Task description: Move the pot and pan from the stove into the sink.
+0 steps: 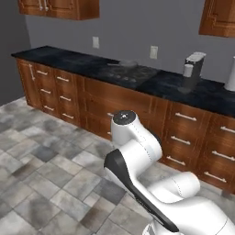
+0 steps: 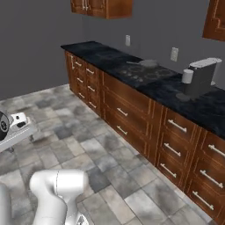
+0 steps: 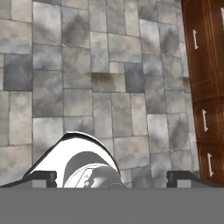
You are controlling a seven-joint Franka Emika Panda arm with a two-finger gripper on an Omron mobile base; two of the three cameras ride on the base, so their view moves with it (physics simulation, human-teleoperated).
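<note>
The stove is a black cooktop set into the dark counter, far ahead of me across the tiled floor. The grey pan sits on its back part; from the right base camera the pan on the stove points its thin handle left. The pot and the sink are out of view. My gripper is open, its dark fingertips spread wide with nothing between them. It hangs over the floor, well short of the counter.
A grey coffee machine stands on the counter right of the stove. Brown drawer cabinets run below the counter. Their fronts also line the right side of the hand view. Grey floor tiles lie between me and them.
</note>
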